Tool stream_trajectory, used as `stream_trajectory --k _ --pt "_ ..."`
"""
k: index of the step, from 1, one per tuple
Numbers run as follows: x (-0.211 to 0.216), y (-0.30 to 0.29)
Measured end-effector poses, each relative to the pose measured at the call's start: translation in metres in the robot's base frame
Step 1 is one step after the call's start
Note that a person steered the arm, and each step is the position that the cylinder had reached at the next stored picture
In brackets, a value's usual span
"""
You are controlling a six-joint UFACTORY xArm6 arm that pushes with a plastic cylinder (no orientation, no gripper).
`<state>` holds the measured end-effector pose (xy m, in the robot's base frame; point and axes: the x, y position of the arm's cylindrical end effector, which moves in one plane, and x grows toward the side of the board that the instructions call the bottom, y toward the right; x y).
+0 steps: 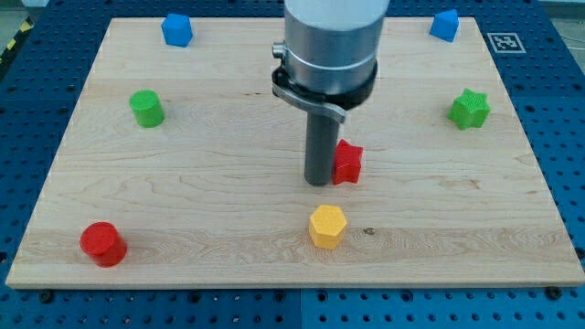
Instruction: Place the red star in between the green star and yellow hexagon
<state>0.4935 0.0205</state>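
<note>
- The red star (347, 163) looks like a small, rigid, light block, probably wood or hard plastic. I judge it will slide easily on the smooth board but may spin if I press off-centre on one of its points.
- There is nothing to take hold with: my arm ends in a plain rod, with no claw to spread or pinch. So the place to engage is a flat push against the star's side, aimed through its middle.
- My tip (319, 182) stands just to the view's left of the red star, touching it or very nearly so; the rod hides the star's left edge.
- The yellow hexagon (327, 226) lies near the red star, below it and slightly to the view's left.
- The green star (470, 109) sits well apart from the red star, toward the view's right and a little higher.
- I judge the red star still lies left of the gap between those two, so a push toward the view's right is wanted.
- Further from the red star: a green cylinder (146, 109) at upper left, a red cylinder (101, 244) at lower left, and two blue blocks (176, 29) (444, 25) along the top of the wooden board (210, 192).
</note>
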Motion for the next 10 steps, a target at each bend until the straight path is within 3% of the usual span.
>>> stream_trajectory --k 4,6,10 --pt "-0.015 0.057" --pt "-0.047 0.080" --pt "-0.034 0.113"
